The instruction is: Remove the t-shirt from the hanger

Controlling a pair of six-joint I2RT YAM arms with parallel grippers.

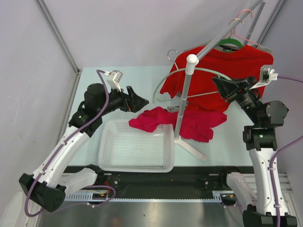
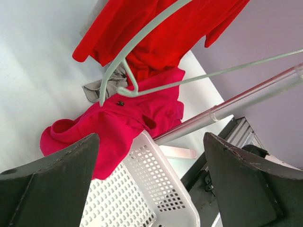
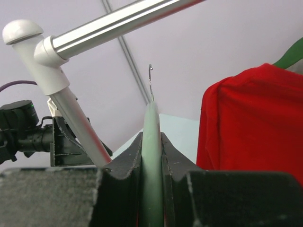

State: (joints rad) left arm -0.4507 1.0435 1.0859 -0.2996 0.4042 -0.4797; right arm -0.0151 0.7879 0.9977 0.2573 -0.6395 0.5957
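Observation:
The crimson t-shirt (image 1: 189, 124) lies crumpled on the table by the rack's pole, one end draped over the white basket's far rim. It also shows in the left wrist view (image 2: 118, 125). The pale grey hanger (image 1: 189, 71) hangs in the air above it, bare, with the shirt off its arch. My right gripper (image 1: 221, 89) is shut on the hanger's right arm, which is pinched between its jaws in the right wrist view (image 3: 152, 156). My left gripper (image 1: 141, 101) is open and empty, just left of the t-shirt; the wrist view shows it above the basket (image 2: 151, 184).
A scarlet t-shirt (image 1: 227, 66) hangs on a green hanger (image 1: 229, 45) from the slanted rail (image 1: 222, 33), beside a pink wire hanger (image 1: 246, 28). The rack's pole (image 1: 182, 109) and foot stand right of the white basket (image 1: 137, 163). A grey scrap (image 2: 102, 87) lies behind the t-shirt.

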